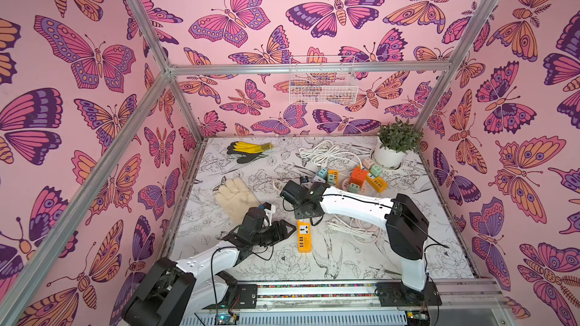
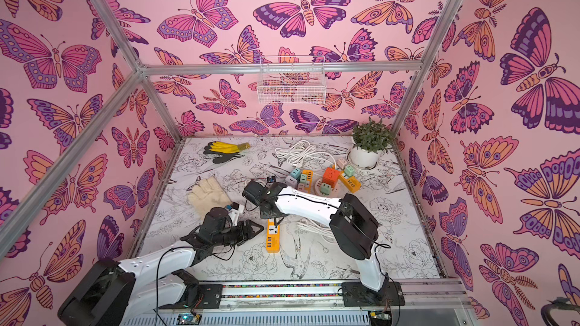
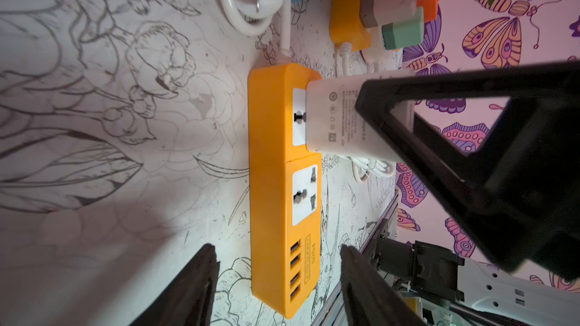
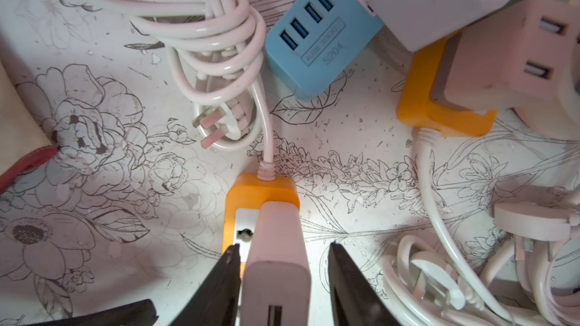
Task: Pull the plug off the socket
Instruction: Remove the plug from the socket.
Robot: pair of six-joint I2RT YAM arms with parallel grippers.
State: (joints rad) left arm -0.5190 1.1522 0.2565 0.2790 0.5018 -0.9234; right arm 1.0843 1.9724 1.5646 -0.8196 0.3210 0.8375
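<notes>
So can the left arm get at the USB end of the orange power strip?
Probably yes. The left tool is open, the USB end of the orange power strip just ahead, nothing in the way; the right tool is at the white plug.

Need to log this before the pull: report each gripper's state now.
Left gripper: open, fingers either side of the strip.
Right gripper: open around the plug, gap on one side.

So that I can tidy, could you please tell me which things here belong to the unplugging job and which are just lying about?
Job: white rectangular charger plug; orange plastic power strip.
Lying about: cream fabric glove; yellow-and-black gloves; green potted plant; white wire basket; coiled white cables; coloured socket blocks.
</notes>
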